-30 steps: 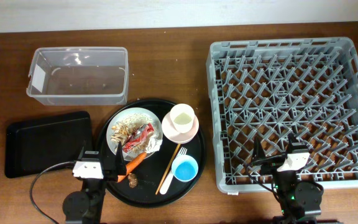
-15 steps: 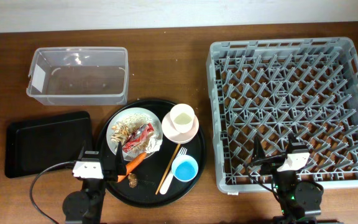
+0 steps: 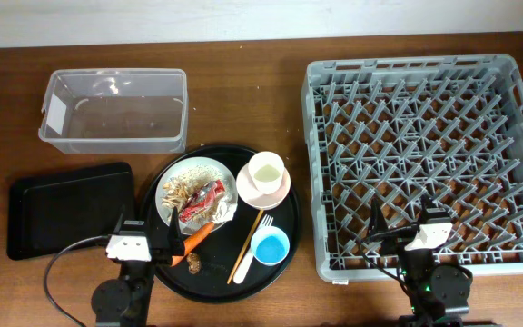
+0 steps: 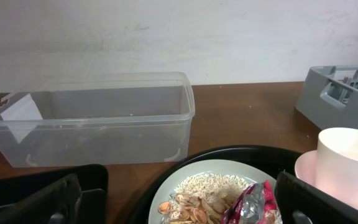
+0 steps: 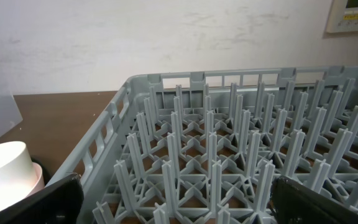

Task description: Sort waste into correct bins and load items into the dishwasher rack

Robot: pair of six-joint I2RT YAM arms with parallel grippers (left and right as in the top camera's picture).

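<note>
Clutter is crowding the round black tray [image 3: 284, 238] in the overhead view, sitting on the wooden table [image 3: 243, 91] between the shallow black tray [image 3: 69, 207] and the big grey rack [image 3: 425, 145]. On it the pale plate [image 3: 167, 202] is carrying shredded food bits [image 3: 182, 189] and a crumpled red-and-silver wrapper [image 3: 205, 202]. A carrot piece [image 3: 198, 236] is lying just below the plate, with brown crumbs [image 3: 194, 264] under that. The cream cup [image 3: 266, 169] is standing in the pink dish [image 3: 281, 193], and the blue cup [image 3: 271, 245] is sitting beside the white fork [image 3: 242, 267] and the chopstick [image 3: 254, 227]. The clear tub [image 3: 113, 111] is resting behind them. The left gripper [image 3: 146, 229] is hovering at the tray's near edge, and the right gripper [image 3: 405, 222] is hanging over the rack's front rim. Seen from the left wrist, its dark fingers [image 4: 39, 202] are sitting at the two bottom corners, jaws spread wide and gripping nothing, with plate and wrapper lying between them, the cup beyond the right finger and the tub ahead. From the right wrist, its own fingers [image 5: 36, 202] are likewise standing far apart and holding nothing, and the rack's upright pegs are filling the view, with the cream cup peeking in at the left.
</note>
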